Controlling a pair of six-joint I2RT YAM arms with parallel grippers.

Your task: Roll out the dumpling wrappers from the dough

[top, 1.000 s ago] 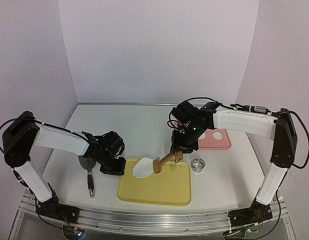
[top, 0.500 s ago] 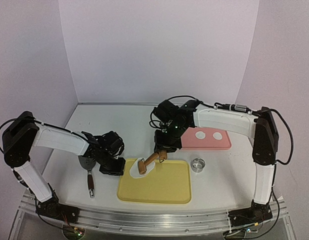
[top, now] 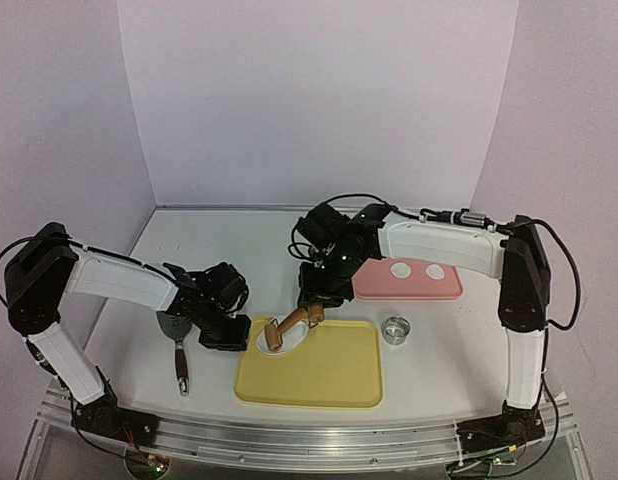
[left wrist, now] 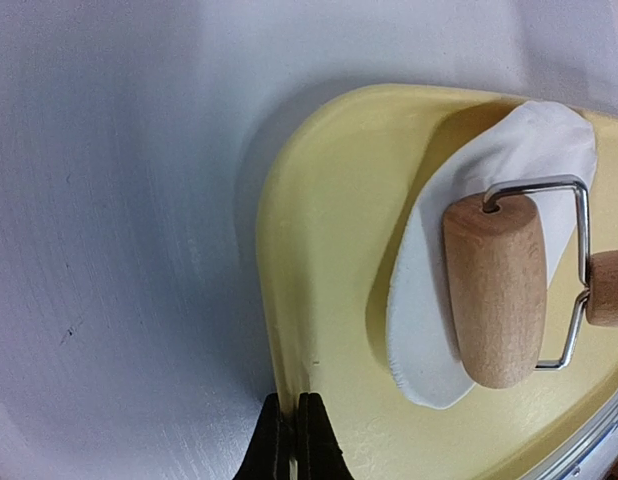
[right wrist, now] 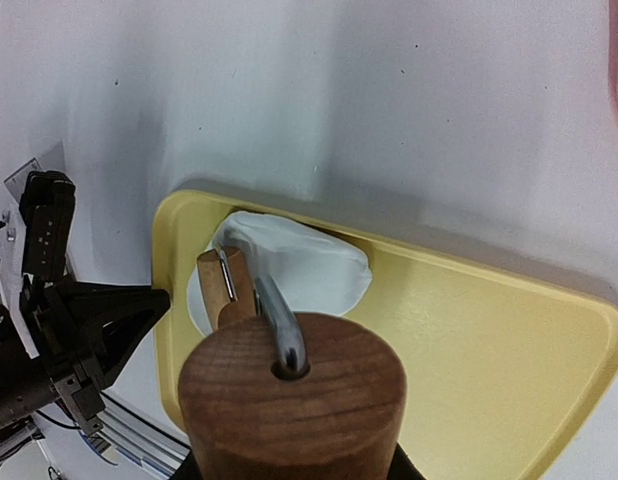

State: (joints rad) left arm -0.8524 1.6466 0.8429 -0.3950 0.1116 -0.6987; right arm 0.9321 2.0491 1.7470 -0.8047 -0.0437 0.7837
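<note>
Nearest the arm bases, a yellow board (top: 319,375) lies flat on the counter (top: 229,250). To its left is a spatula (top: 178,352), with its dark handle pointing toward the near edge and its metal blade farther back.

The left gripper (top: 239,334) sits low, just beside the spatula blade. Its fingers are pressed fully together with nothing between them, and the tips rest at the board's left rim.

An irregular white dough piece (left wrist: 426,330) lies flattened in the far-left corner of the board. The wooden roller of a rolling pin (left wrist: 494,290) rests on top of it, over the dough's left part. A wire yoke runs from the roller back to the pin's wooden handle.

The right gripper (top: 316,304) reaches in from the far side and is closed partway around that handle. It holds the pin at a slant, with the roller end lowest. From the right wrist I see mostly the handle's round end, and the fingers are hidden behind it.

Off the board's far-right corner, a small metal ring cutter (top: 395,330) stands alone on the counter. Beyond that is a pink tray (top: 369,285). Two dumpling wrappers (top: 399,270) lie flat on it, side by side but not touching. Both are neat white discs, well apart from the dough and the pin.
</note>
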